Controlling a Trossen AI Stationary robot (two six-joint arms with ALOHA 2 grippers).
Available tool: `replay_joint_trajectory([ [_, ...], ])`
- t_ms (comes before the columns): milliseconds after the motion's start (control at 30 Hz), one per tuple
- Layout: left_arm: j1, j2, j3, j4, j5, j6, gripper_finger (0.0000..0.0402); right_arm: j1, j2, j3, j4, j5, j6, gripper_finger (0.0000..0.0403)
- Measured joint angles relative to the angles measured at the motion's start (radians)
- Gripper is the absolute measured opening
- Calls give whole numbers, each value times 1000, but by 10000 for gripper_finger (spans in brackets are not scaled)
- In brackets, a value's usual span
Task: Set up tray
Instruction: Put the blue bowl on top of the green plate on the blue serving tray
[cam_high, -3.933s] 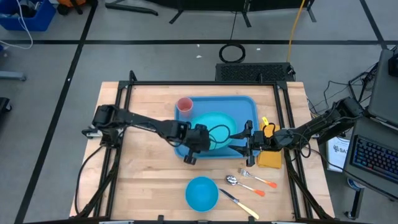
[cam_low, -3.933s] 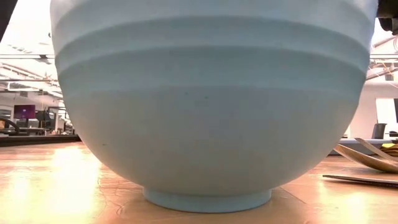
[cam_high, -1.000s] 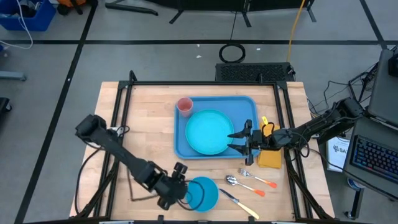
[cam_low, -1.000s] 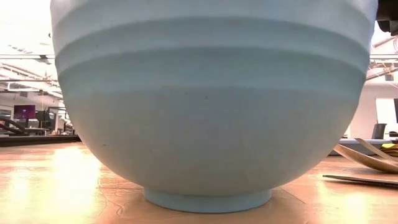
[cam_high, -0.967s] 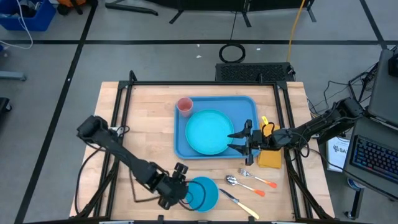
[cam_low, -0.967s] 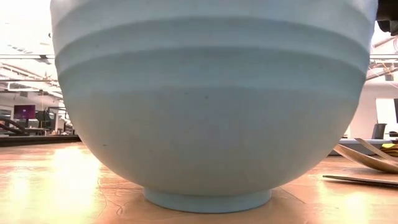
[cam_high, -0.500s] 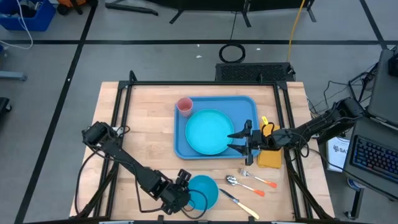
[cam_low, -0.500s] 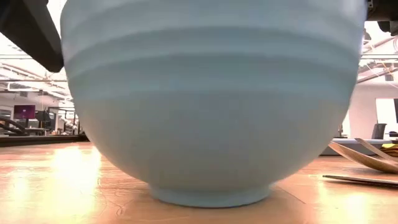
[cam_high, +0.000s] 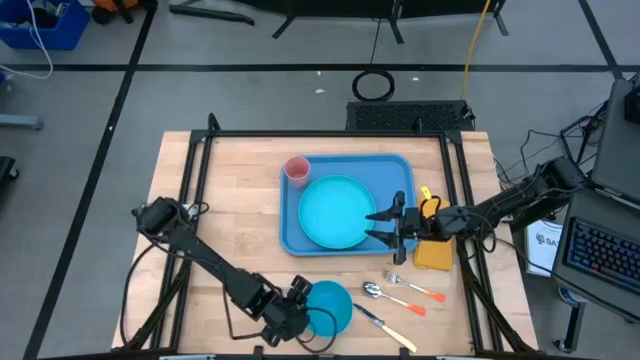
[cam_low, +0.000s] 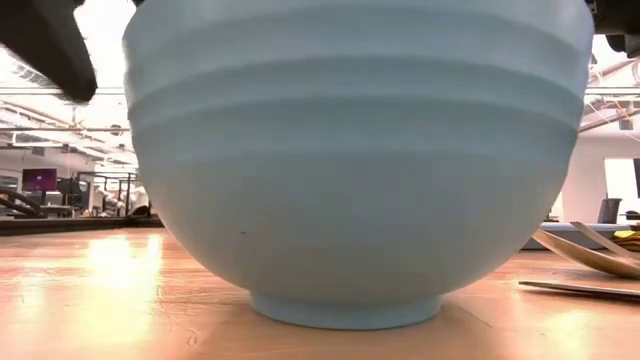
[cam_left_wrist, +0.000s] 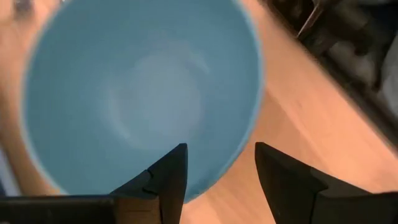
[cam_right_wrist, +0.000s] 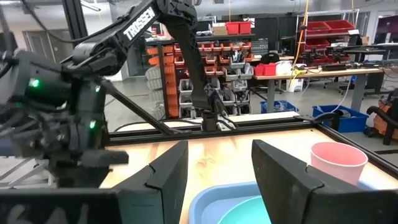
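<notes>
Bright, even overhead light; close-up views blurred.
The bowl (cam_left_wrist: 143, 93) beyond the left fingers (cam_left_wrist: 168, 180) is smeared; glare streaks the table (cam_low: 100, 300).

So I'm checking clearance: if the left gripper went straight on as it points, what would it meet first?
Likely the blue bowl: the left gripper has open fingers straddling its near rim, though the depth is unclear.

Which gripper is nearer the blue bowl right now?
Left. The left gripper is at the bowl's rim, open; the right gripper hovers open over the tray's right edge.
</notes>
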Motion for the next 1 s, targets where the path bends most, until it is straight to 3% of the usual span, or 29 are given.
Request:
replay_joint_trajectory([
  [167,11,16,-1,13,11,-1,148,-2,0,0,-8,-1,7,166],
  [367,10,-9,0,5,10,0,21,-2,0,0,-8,-2,7,166],
  [533,12,-43,1,-35,-22,8,9,-2,0,0,-7,-2,7,166],
  [700,49,-144,1,-120,-146,57,8,-2,0,0,-8,-2,7,166],
  [867,170,-248,1,-118,-149,134,8,-2,0,0,-6,-2,7,166],
  [1000,316,-290,1,-113,-78,171,8,-2,0,0,-7,-2,7,166],
])
